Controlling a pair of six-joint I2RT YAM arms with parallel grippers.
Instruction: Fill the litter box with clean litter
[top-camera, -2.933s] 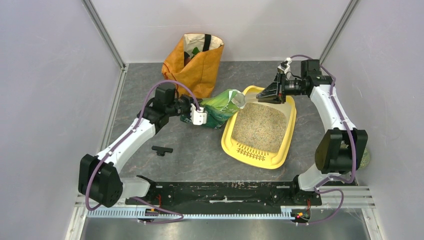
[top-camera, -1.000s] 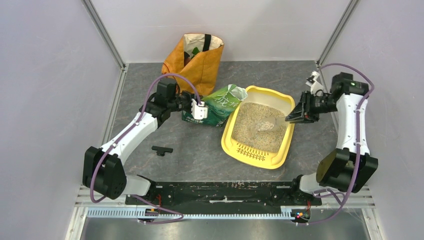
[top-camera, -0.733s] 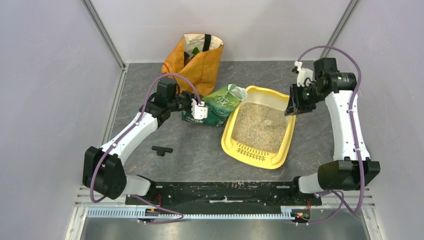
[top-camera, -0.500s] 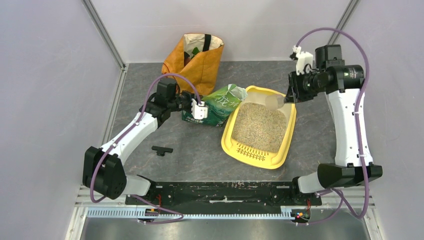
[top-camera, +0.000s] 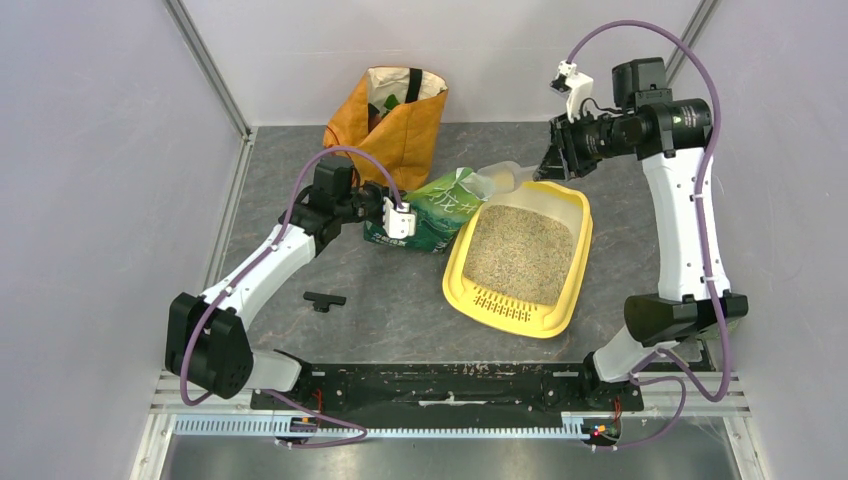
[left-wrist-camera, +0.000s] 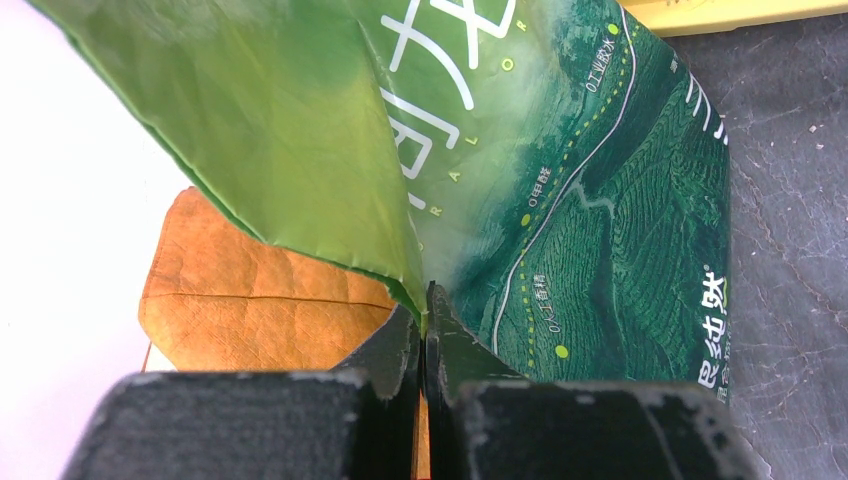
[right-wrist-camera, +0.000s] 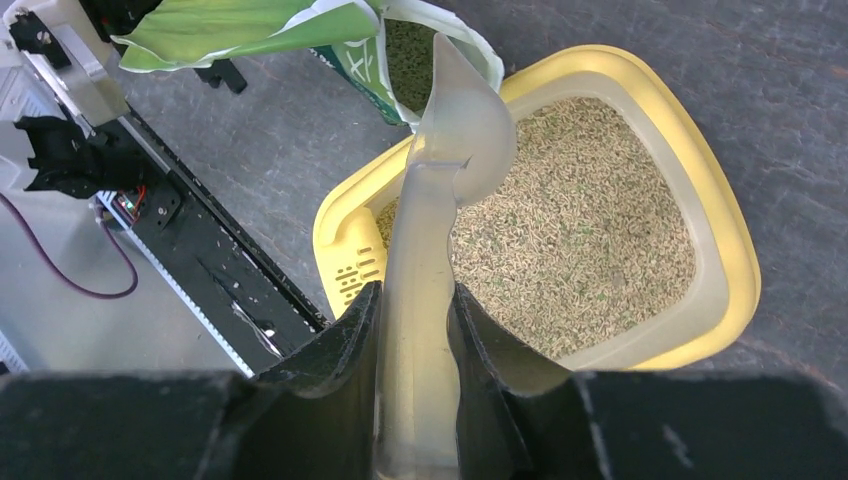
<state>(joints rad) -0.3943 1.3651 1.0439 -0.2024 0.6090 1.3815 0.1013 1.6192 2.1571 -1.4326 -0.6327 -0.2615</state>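
Top external — litter box (top-camera: 452, 285) is filled with litter (top-camera: 520, 250).
Green bag (top-camera: 435, 215) is pinched by left jaws — translucent scoop (right-wrist-camera: 462, 130) is clamped by right jaws.

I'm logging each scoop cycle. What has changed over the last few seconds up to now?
The right gripper, shut on the scoop, rose from above the litter box, where it was a second ago. It swung far-left, bringing the scoop's bowl to the mouth of the green litter bag. Nothing was grasped or released. The left gripper still pinches the bag's edge; box, litter and orange bag stayed put.
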